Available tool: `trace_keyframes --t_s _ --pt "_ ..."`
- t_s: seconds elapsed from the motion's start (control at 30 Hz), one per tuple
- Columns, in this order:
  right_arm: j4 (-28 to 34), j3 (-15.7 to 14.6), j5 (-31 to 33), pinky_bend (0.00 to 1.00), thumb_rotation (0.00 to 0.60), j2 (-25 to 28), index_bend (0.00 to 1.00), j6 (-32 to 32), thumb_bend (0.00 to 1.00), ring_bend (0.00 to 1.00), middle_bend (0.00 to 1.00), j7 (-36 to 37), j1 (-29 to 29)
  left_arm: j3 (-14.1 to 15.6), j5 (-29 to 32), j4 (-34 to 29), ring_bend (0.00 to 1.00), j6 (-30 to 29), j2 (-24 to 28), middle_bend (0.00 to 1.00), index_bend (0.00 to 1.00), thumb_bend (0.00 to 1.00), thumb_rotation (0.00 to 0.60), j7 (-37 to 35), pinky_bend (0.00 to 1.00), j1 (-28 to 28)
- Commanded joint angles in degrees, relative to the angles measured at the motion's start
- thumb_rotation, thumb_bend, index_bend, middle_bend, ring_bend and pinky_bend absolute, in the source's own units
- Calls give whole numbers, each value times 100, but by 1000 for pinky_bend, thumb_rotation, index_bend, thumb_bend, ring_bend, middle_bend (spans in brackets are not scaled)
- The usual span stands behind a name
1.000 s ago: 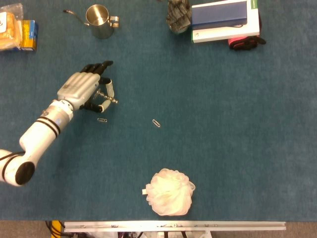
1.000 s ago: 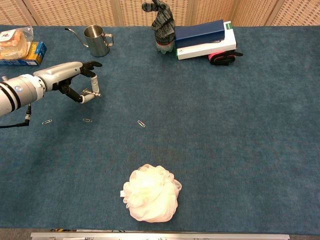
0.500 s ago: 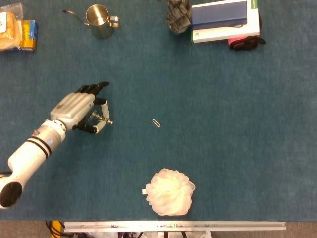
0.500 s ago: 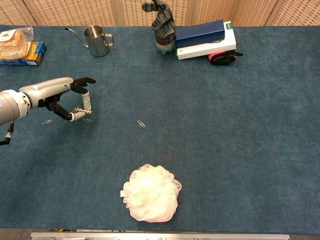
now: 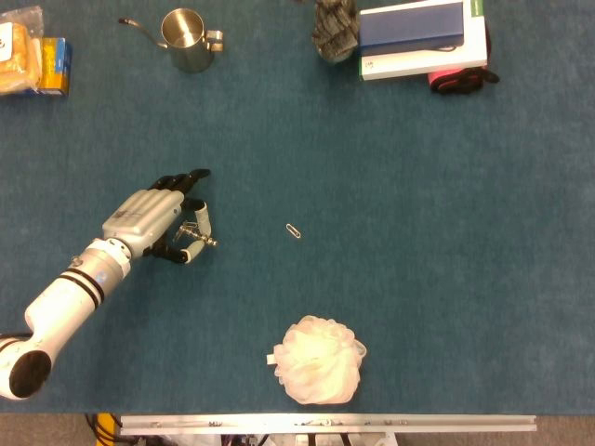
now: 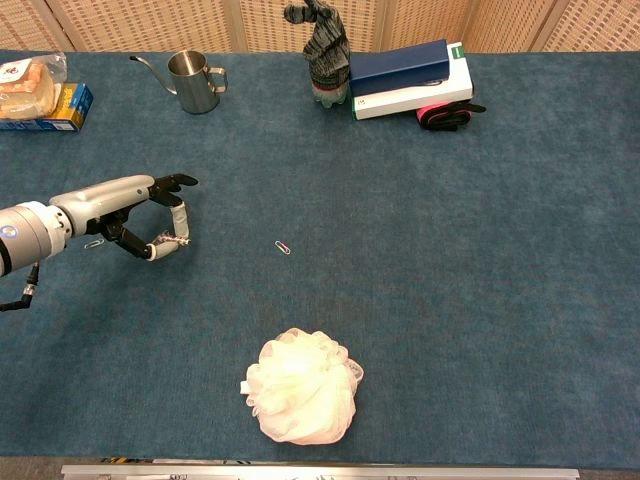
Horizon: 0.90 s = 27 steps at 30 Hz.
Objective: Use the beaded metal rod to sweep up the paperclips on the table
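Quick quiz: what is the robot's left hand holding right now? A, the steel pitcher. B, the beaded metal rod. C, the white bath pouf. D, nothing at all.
B: the left hand pinches the beaded metal rod between thumb and fingers, low over the table.

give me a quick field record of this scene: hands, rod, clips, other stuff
left hand: holds beaded metal rod, low over the table
right hand: not in view
paperclips: one mid-table; one beside the left forearm
bath pouf: near front edge
back of table: metal pitcher, stacked books
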<state>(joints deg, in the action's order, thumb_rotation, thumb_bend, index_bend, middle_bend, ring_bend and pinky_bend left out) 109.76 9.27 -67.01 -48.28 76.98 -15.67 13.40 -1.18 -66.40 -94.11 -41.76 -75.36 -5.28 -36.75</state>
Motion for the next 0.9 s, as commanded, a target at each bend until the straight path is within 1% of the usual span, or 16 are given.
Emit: trace_keyframes --t_s 0.03,0.47,0.9 --pt "2 -4 1 62 600 3 129 -3 0 0 39 4 -6 -12 -22 47 0 20 -59 0 516 418 600 -23 0 -9" --pt "-50 -6 37 62 600 4 129 -45 0 0 39 56 -17 2 -79 358 0 178 -317 0 516 418 600 -124 0 -42" --pt "-69 -13 30 62 600 -40 129 -64 0 0 39 55 -11 -1 -57 462 0 197 -328 0 516 417 600 -122 0 -34"
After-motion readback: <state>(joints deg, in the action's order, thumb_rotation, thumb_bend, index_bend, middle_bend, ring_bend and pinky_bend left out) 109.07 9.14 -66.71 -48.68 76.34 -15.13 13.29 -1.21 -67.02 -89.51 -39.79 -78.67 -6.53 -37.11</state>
